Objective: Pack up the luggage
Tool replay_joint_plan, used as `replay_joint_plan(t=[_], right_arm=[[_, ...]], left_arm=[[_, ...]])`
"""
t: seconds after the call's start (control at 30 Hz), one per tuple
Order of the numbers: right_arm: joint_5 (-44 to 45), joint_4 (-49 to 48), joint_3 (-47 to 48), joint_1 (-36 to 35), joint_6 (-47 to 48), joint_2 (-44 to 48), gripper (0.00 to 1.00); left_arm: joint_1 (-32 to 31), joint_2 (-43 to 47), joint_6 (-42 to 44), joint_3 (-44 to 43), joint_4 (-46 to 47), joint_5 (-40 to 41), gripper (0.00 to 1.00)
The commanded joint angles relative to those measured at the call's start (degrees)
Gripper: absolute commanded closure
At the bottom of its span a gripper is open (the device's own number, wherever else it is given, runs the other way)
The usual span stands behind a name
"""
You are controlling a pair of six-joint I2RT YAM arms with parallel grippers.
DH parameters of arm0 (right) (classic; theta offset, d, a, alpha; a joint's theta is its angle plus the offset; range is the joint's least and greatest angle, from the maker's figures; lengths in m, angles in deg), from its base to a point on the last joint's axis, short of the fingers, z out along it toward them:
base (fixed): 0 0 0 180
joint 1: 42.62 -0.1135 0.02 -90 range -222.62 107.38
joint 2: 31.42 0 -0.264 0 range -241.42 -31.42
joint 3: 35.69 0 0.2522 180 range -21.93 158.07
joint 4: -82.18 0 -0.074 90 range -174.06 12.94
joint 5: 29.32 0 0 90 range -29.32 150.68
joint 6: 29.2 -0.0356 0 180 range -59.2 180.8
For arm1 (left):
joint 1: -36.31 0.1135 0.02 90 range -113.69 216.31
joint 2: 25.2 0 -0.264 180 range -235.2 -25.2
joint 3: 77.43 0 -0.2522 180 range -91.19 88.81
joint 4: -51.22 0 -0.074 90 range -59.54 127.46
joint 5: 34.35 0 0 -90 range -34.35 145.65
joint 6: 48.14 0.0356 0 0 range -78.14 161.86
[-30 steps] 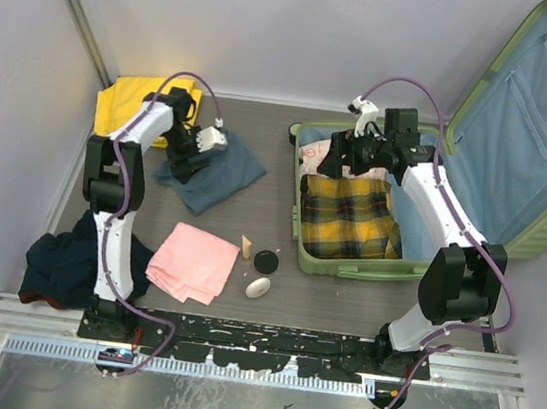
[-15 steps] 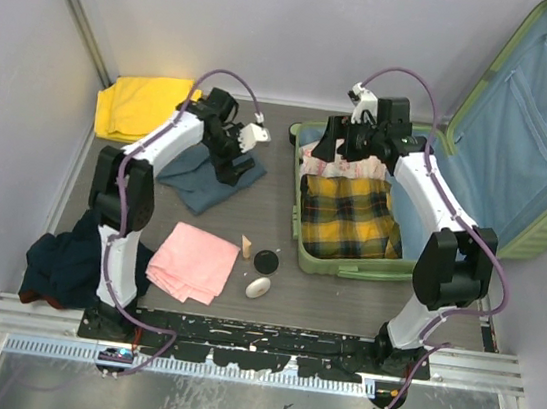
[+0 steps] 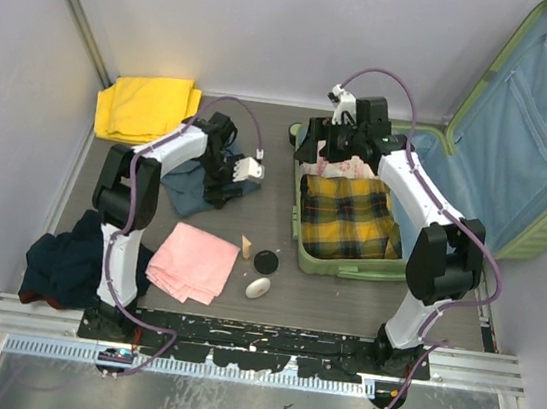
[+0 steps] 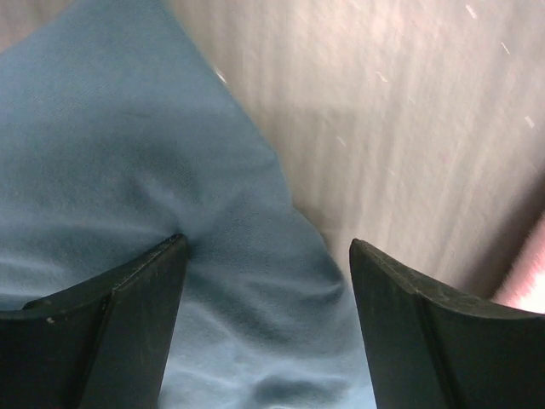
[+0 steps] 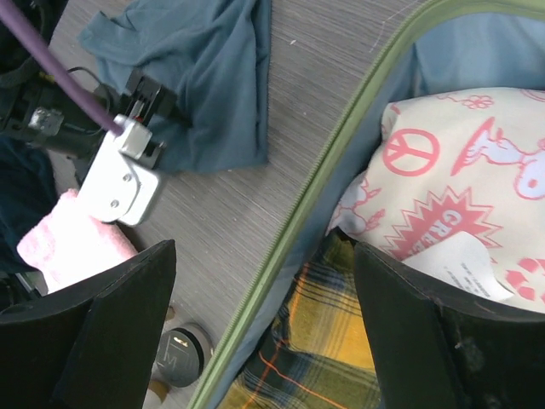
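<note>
Light-green and hard-shelled, the luggage (image 3: 358,269) lies open at the right side of the desk (image 3: 271,219) in the top view. Its blue-lined lid is tilted up at the right, and a yellow checked cloth (image 3: 350,218) lies in the lower half. The right claw (image 3: 323,151) hangs over the far left corner of the luggage, and the left claw (image 3: 217,190) is down at a grey-blue cloth (image 3: 188,181) in the middle of the desk. A pink cloth (image 3: 192,262), a black round thing (image 3: 266,261) and a white oval thing (image 3: 259,287) lie nearer the arm bases, and a yellow cloth (image 3: 145,107) lies in the far left corner. In the left wrist view the left claw (image 4: 268,328) is wide open; the grey-blue cloth (image 4: 128,145) lies between its fingers (image 4: 128,328), not pinched. In the right wrist view the right claw (image 5: 264,336) is wide open too and holds nothing. Below it are the green zip rim of the luggage (image 5: 341,153), a cream cloth with pink cartoon prints (image 5: 443,162) and the checked cloth (image 5: 315,366).
</note>
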Motion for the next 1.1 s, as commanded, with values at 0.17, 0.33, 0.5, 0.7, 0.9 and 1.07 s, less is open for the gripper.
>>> replay_joint_plan(t=[0.17,0.33,0.5,0.7,0.9,1.07], right_arm=[[6.24,-3.69,7.65,-7.88,-6.68,-5.55,0.11],[10.99,-4.78,11.96,-12.26,-12.96,-11.62,0.08],[16.45,-4.39,17.02,-15.49,-19.04,-18.78,0.09],[16.42,-5.0,22.92,-16.58,-20.02,-27.39,0.18],[14.67,-6.97,26.27,-16.66,-19.97,-33.06,0.2],[13.36,-8.16,29.42,-16.91,-20.57,-37.1,0.2]], left_arm=[[8.2,20.11,2.9,13.28,3.28,-6.42,0.17],[14.3,28.51,-31.06,17.21,16.79,-3.61,0.13],[22.17,31.08,-58.93,21.92,20.16,2.27,0.13],[28.07,31.91,-74.92,29.4,22.38,7.1,0.13],[30.68,32.19,-78.36,36.2,27.34,3.86,0.16],[30.86,28.4,-79.2,35.41,29.23,2.99,0.21]])
